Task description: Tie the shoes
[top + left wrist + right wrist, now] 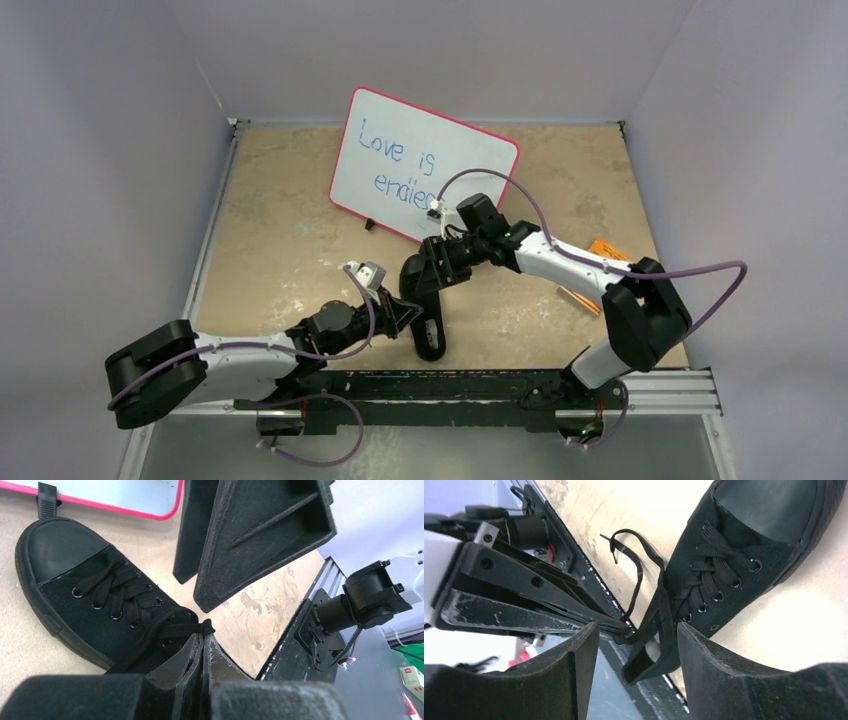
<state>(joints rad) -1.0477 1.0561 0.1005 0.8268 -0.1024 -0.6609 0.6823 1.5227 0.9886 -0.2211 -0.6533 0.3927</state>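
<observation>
Finding on table (280, 230), toe toward whiteboard (400, 150), black sneaker (65, 595) | clamping left gripper (203, 636) tight on one lace (180, 629), pulling it taut | hovering right gripper (636, 627) spread wide over it | probably starting first knot | needing next: closing right on loose lace end (639, 575)

Left hand (203, 637) pinched tight; right hand (638, 630) splayed.

Pale lilac-grey walls (100, 150) enclose a tan, mottled tabletop (290, 230) on three sides. A pink-edged whiteboard (400, 190) sits toward the back; a metal rail (680, 392) runs along the near edge. Even light.
</observation>
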